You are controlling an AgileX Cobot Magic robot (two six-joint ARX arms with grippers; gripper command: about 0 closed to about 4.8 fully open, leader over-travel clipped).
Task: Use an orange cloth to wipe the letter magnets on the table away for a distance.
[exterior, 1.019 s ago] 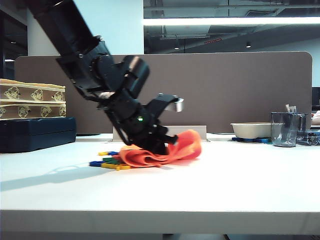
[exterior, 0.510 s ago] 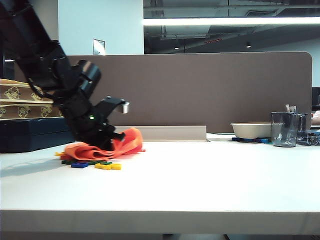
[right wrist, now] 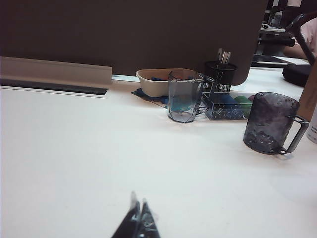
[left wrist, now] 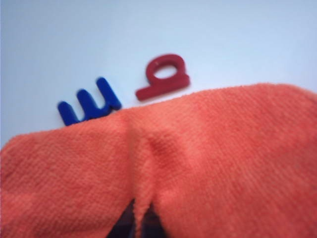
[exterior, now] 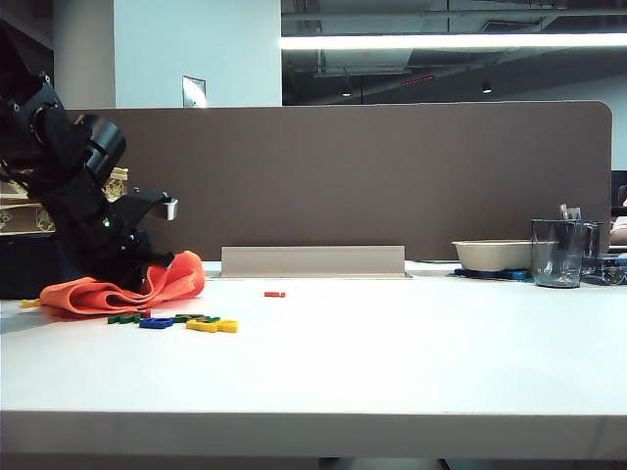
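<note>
The orange cloth (exterior: 108, 294) lies bunched on the white table (exterior: 411, 352) at the far left. My left gripper (exterior: 155, 276) presses down into the cloth, shut on a pinched fold of it (left wrist: 141, 218). In the left wrist view the cloth (left wrist: 208, 158) fills most of the frame, with a blue letter (left wrist: 89, 101) and a red letter (left wrist: 163, 77) just beyond its edge. Green, blue and yellow letter magnets (exterior: 181, 321) lie in front of the cloth, and a small red piece (exterior: 274, 294) lies apart near the middle. My right gripper (right wrist: 138, 210) is shut and empty, over bare table.
A brown-grey divider panel (exterior: 392, 176) and a grey rail (exterior: 313, 261) close off the back. A dark case (exterior: 24, 266) with boxes on it stands behind my left arm. At the right are a beige bowl (right wrist: 158, 82), a clear cup (right wrist: 182, 96), a dark mug (right wrist: 270, 124) and a pen holder (right wrist: 220, 74).
My left gripper has dragged the cloth from the table's middle to the far left. Several letters slid left with it; some now trail in front, and one red piece stayed behind.
</note>
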